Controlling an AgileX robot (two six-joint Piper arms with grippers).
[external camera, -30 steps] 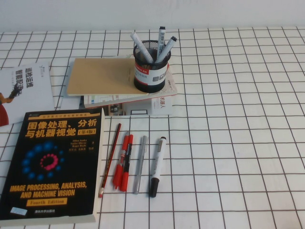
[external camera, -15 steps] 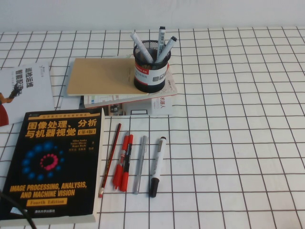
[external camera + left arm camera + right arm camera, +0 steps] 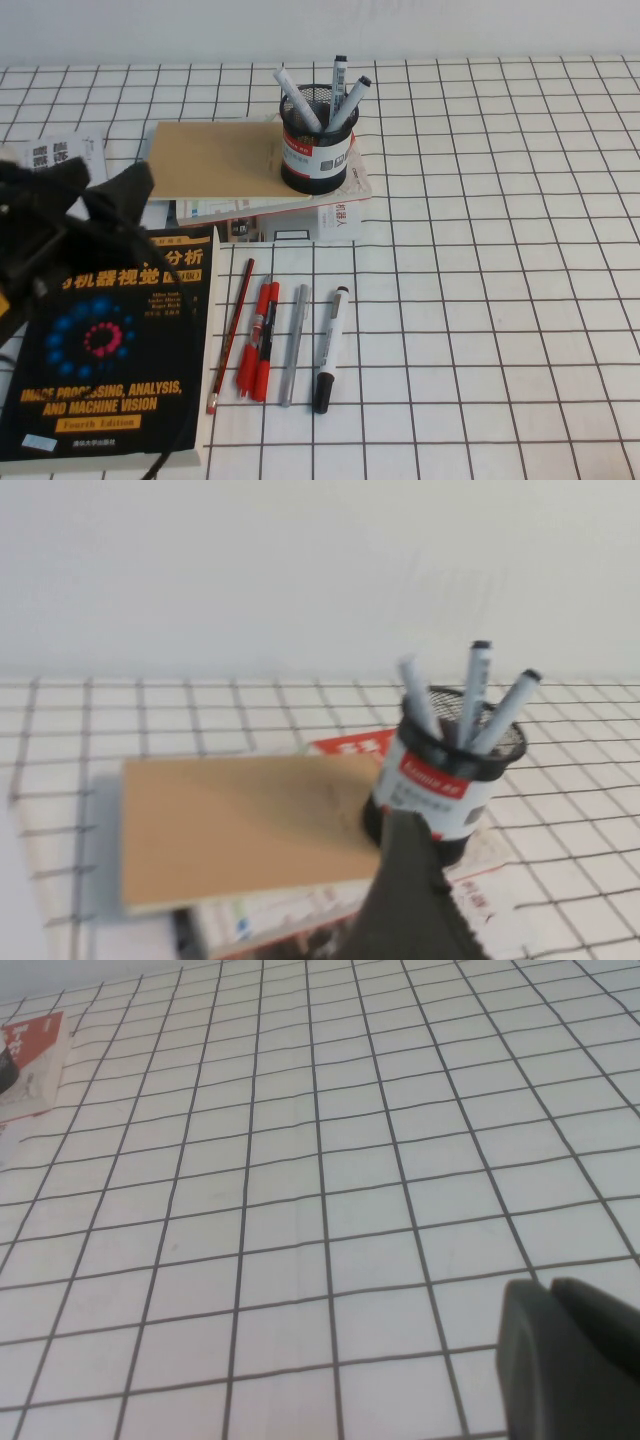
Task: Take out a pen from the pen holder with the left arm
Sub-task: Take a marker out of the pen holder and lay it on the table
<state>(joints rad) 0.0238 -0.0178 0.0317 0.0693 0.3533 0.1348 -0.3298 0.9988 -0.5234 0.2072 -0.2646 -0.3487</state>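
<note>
High view: we are seeing the left gripper hovering above the book, well apart from the pen holder. We cannot tell its grip. The right gripper, clenched, is hanging over the table.

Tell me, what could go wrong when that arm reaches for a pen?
The left claw hangs over the black book, far from the cup. The cup stands on a stack of books; a knock could tip it. Its three pens lean apart; the claw may miss. The right claw hangs over the checked cloth.
</note>
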